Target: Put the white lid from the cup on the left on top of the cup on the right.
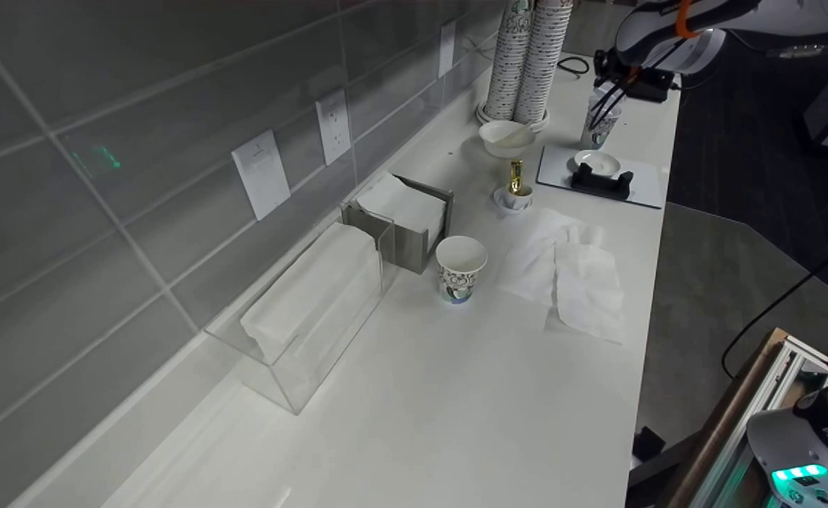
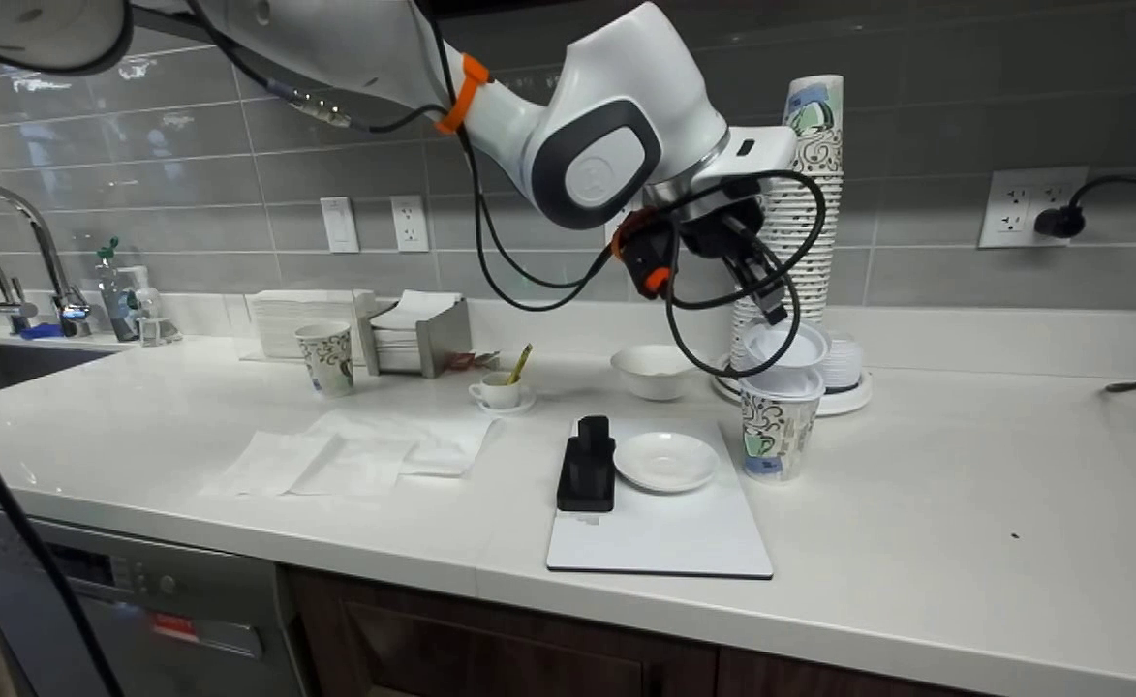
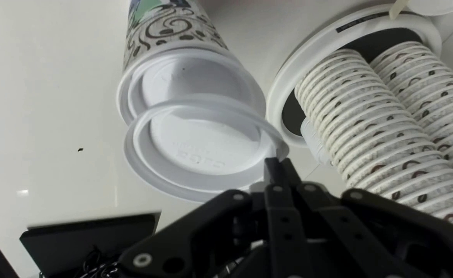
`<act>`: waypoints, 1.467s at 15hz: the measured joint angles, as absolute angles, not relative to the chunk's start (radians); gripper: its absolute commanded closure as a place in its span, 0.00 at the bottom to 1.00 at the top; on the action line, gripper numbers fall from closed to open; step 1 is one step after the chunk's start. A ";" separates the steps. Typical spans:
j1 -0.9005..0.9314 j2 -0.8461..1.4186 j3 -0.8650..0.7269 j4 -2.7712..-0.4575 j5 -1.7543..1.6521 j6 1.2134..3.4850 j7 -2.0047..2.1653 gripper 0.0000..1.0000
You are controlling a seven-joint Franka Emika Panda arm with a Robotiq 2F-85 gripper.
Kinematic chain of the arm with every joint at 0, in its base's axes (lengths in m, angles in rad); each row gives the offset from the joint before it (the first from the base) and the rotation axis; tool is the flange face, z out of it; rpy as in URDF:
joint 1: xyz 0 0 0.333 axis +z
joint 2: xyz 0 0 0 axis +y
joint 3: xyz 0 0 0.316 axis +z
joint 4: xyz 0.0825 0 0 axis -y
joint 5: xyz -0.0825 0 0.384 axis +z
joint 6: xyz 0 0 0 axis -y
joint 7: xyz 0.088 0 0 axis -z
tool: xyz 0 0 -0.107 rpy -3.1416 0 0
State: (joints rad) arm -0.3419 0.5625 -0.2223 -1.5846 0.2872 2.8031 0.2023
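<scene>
My gripper (image 3: 281, 164) is shut on the rim of a white plastic lid (image 3: 207, 143). In an exterior view the held lid (image 2: 786, 341) is tilted just above the patterned paper cup on the right (image 2: 778, 436). In the wrist view that cup (image 3: 168, 29) has a white lid (image 3: 195, 79) across its top, and the held lid overlaps it. I cannot tell whether the two lids touch. The cup on the left (image 2: 325, 358) stands upright with no lid; its open top also shows in an exterior view (image 1: 459, 271). The fingertips (image 2: 771, 308) are partly behind cables.
Tall cup stacks (image 3: 388, 131) stand on a round base close beside the gripper. A white bowl (image 2: 658, 373), a board (image 2: 660, 542) with a saucer (image 2: 666, 462) and a black holder (image 2: 587, 474) lie nearby. An espresso cup (image 2: 497, 391) and napkins (image 2: 335, 460) are farther left.
</scene>
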 measured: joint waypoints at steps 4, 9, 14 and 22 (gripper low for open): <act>-0.348 0.583 -0.224 -1.567 0.287 2.797 0.215 1.00; -0.348 0.590 -0.230 -1.564 0.287 2.763 0.248 0.67; -0.343 0.589 -0.230 -1.550 0.287 2.751 0.252 0.32; -0.248 0.408 -0.192 -1.619 0.177 2.453 0.228 0.00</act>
